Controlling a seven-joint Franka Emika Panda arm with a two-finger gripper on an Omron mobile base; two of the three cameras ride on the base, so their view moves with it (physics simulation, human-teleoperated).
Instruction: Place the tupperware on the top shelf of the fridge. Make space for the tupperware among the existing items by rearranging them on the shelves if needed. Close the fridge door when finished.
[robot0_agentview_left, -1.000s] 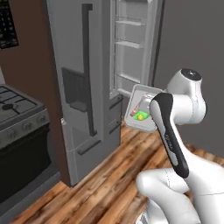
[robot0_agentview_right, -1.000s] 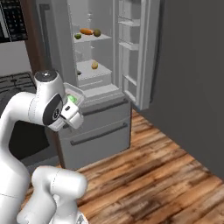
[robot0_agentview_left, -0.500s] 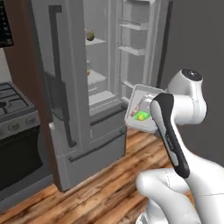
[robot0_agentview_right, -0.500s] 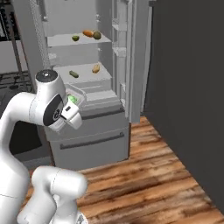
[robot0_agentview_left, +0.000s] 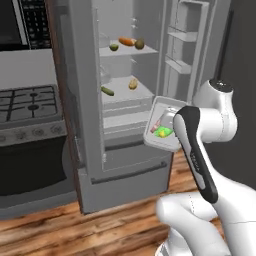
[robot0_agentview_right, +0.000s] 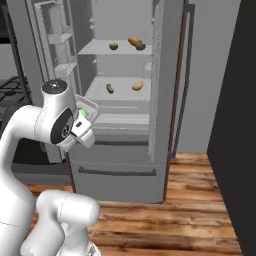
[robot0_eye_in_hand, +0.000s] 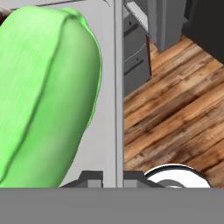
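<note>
Grey steel frames the open fridge (robot0_agentview_left: 90, 165), and we read its contents left to right: on the top shelf (robot0_agentview_left: 150, 50) a small green item (robot0_agentview_left: 114, 47), a carrot (robot0_agentview_left: 127, 42) and a brown-green fruit (robot0_agentview_left: 140, 44), with bare ledge mainly left of them; on the shelf below, a cucumber (robot0_agentview_left: 107, 91) and a bun (robot0_agentview_left: 133, 84). To the right, the gripper (robot0_agentview_left: 172, 132) is pinched on the tupperware (robot0_agentview_left: 162, 131), held tilted in front of the fridge, well below the top shelf. We judge it must be raised, levelled and entered left of the fruit, clear of the right door's bins (robot0_agentview_left: 182, 35).

No legible text or labels.
</note>
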